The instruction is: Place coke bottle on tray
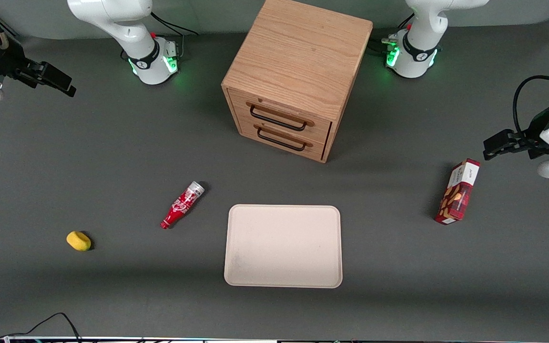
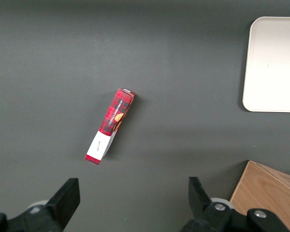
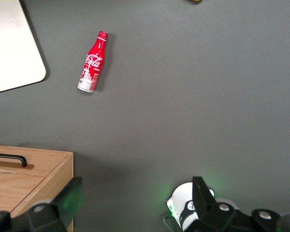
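The coke bottle (image 1: pixel 182 205) lies on its side on the dark grey tabletop (image 1: pixel 112 157), beside the tray (image 1: pixel 283 246) toward the working arm's end and apart from it; its narrow red neck points nearer the front camera, its silver-grey end points toward the wooden drawer cabinet (image 1: pixel 298 76); in the right wrist view the coke bottle (image 3: pixel 92 61) shows its white script logo, with the tray's rounded corner (image 3: pixel 19 58) near it but not touching. The tray is flat, cream-beige, with nothing on it, and it sits in front of the cabinet's two drawers with black handles.

The right arm's pincer (image 1: pixel 57 78) hangs high above the working arm's end of the tabletop, well apart from the bottle; in the wrist view its two dark fingers (image 3: pixel 67 200) stand wide apart with nothing between them.

A small yellow object (image 1: pixel 78 240) rests on the tabletop, nearer the front camera than the bottle; a red snack box (image 1: pixel 458 192) lies toward the parked arm's end.
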You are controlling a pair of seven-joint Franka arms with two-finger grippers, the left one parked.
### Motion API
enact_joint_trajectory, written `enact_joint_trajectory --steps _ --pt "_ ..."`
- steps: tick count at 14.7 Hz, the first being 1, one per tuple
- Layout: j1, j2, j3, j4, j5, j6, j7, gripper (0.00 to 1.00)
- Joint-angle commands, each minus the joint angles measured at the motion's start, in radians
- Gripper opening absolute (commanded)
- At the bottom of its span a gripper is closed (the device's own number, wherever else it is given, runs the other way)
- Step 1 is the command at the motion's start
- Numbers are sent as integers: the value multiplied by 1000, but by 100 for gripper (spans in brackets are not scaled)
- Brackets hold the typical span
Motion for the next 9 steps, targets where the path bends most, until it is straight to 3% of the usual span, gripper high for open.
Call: enact_joint_trajectory --steps 1,5,9 --pt "9 22 0 37 23 -13 -9 100" --pt "11 151 42 207 34 -19 6 100" --pt "11 321 117 361 71 -18 239 100"
